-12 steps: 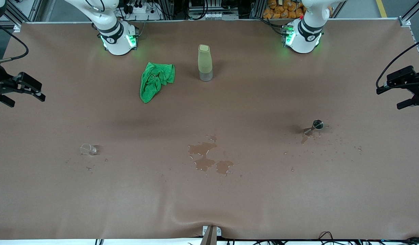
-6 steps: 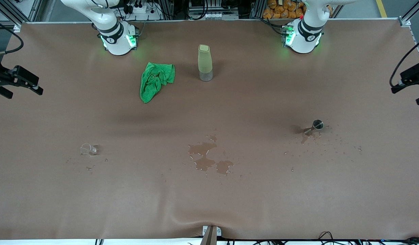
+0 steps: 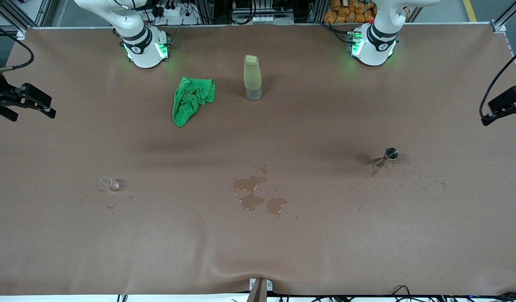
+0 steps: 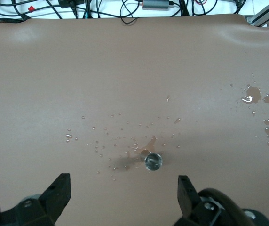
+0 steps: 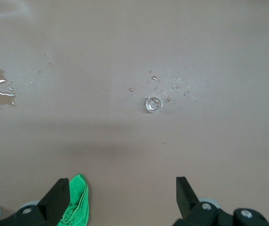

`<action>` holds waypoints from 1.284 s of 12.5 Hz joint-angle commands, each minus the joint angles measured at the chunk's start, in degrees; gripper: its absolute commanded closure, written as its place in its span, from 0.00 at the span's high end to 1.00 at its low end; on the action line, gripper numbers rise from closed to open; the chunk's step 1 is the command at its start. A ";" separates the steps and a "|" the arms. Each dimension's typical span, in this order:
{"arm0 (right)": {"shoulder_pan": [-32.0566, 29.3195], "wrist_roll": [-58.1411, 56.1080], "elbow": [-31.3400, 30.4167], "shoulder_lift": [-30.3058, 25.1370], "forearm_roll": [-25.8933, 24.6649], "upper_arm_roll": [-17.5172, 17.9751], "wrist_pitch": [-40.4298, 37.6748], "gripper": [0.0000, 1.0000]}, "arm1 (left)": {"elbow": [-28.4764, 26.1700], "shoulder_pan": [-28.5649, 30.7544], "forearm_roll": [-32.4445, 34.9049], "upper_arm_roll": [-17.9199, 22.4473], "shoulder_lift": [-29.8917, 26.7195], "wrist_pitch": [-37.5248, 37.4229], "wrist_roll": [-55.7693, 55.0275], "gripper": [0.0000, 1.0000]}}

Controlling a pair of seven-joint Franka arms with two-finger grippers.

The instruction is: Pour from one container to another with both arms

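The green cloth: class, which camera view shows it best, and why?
The front view: the whole green cloth lies crumpled beside the bottle. The right wrist view catches only a part; the left wrist view shows none.

Matt brown table cover (image 3: 325, 235), wet patches (image 3: 253, 197)

Brown surface (image 3: 366, 235) with spills
On it: green cloth (image 3: 191, 100), capped bottle (image 3: 252, 77), clear glass (image 3: 107, 183), metal jigger (image 3: 390, 154), puddles (image 3: 253, 193).

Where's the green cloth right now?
The green cloth lies crumpled on the table beside the tall bottle, toward the right arm's end, just nearer the front camera than the right arm's base.
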 commanded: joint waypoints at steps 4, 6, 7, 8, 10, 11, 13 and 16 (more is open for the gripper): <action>0.26 1.40 1.50 1.76 -1.38 -0.55 -0.02 1.00 | 2.87 0.80 5.79 -8.84 1.42 0.50 -12.18 1.00; -0.45 1.40 1.59 1.76 -1.38 -0.55 0.33 1.00 | 3.23 0.80 5.80 -10.78 1.33 0.50 -12.55 1.00; -0.62 1.40 1.68 1.85 -1.30 -0.55 0.68 1.00 | 3.75 0.71 5.88 -10.88 1.16 0.41 -12.29 1.00; -0.80 1.40 1.68 1.85 -1.30 -0.55 1.12 1.00 | 4.19 0.62 5.80 -10.97 0.90 -0.46 -12.28 1.00; -0.89 1.40 1.68 1.85 -1.30 -0.55 1.65 1.00 | 5.15 0.62 5.80 -11.58 0.72 -3.27 -12.72 1.00; -0.89 1.40 1.68 1.85 -1.30 -0.55 1.74 1.00 | 6.21 0.88 5.79 -12.37 0.81 -3.98 -14.20 1.00; -0.89 1.40 1.68 1.94 -1.30 -0.55 1.74 1.00 | 6.74 2.46 5.88 -13.95 1.07 -5.21 -15.71 1.00; -0.80 1.40 1.68 1.85 -1.30 -0.55 1.74 1.00 | 6.83 4.23 5.88 -15.63 1.07 -5.30 -15.71 1.00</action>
